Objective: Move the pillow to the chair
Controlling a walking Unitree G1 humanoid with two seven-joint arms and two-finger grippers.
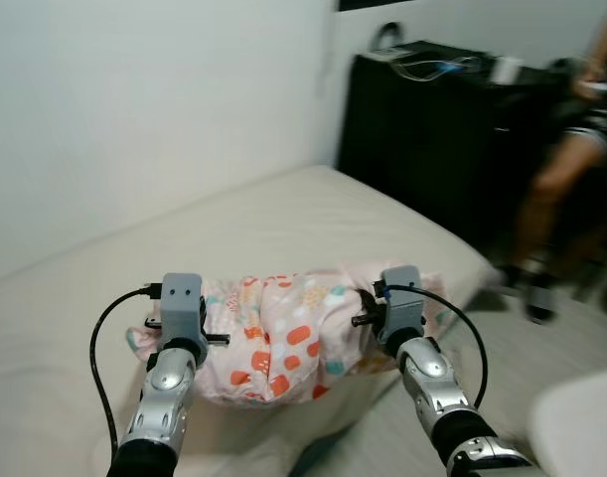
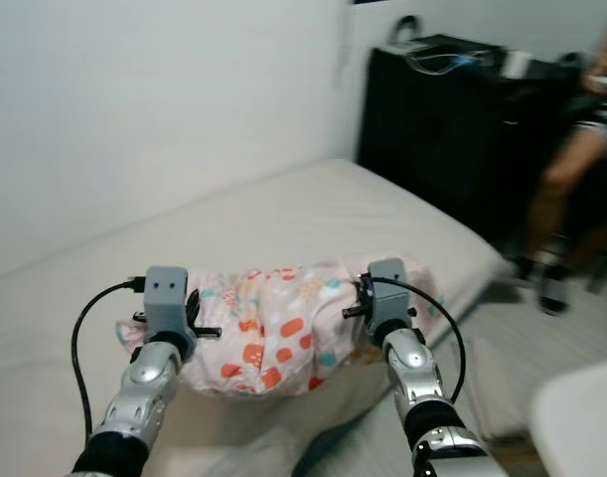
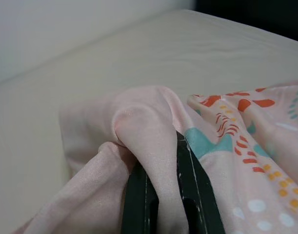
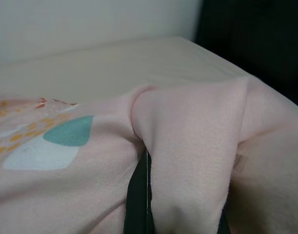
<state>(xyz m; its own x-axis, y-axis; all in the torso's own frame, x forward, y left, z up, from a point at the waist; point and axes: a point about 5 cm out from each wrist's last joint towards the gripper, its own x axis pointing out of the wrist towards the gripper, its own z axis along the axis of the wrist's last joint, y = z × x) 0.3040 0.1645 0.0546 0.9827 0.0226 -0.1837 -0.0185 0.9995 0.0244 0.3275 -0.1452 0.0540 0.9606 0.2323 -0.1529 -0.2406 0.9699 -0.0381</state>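
Note:
A pink pillow (image 1: 283, 338) with orange, teal and white patterns hangs between my two arms, above the near edge of a cream bed (image 1: 283, 229). My left gripper (image 3: 161, 195) is shut on a fold of the pillow's left end, with black fingers (image 3: 139, 200) pinching the cloth. At the pillow's right end my right gripper (image 4: 149, 195) is shut on another fold. Both wrists (image 1: 182, 308) (image 1: 402, 303) flank the pillow, which sags a little in the middle.
A black cabinet (image 1: 432, 129) with cables on top stands at the back right by the white wall. A person's legs (image 1: 556, 189) are at the far right beside it. A pale rounded object (image 1: 581, 427) sits at the bottom right. Grey floor lies right of the bed.

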